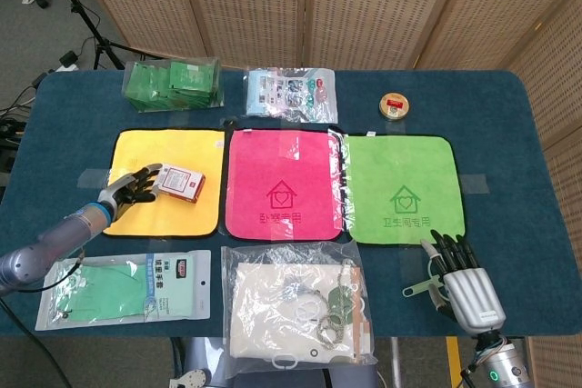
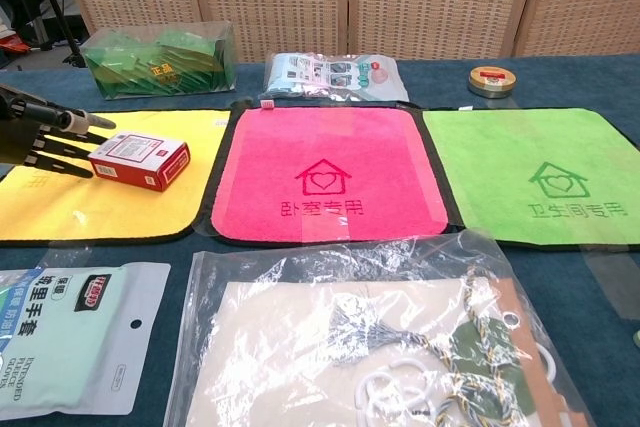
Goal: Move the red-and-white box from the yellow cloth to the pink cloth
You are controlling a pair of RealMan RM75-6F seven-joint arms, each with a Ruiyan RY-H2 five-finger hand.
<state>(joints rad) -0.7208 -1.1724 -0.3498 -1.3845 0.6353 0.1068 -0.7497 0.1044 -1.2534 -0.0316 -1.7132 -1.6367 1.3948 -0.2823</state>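
The left hand (image 1: 135,188), fingers spread, touches the near end of the red-and-white box (image 1: 181,183) on the yellow cloth (image 1: 136,154) — a light, stiff carton, probably best pinched across its long sides. The right hand (image 1: 466,281) rests open.

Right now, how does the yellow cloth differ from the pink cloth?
The yellow cloth carries the red-and-white box, with the left robot hand touching that box; the pink cloth carries nothing. The pink cloth shows a printed house-and-heart symbol; on the yellow cloth I can see none. Both lie flat, square and dark-edged, side by side.
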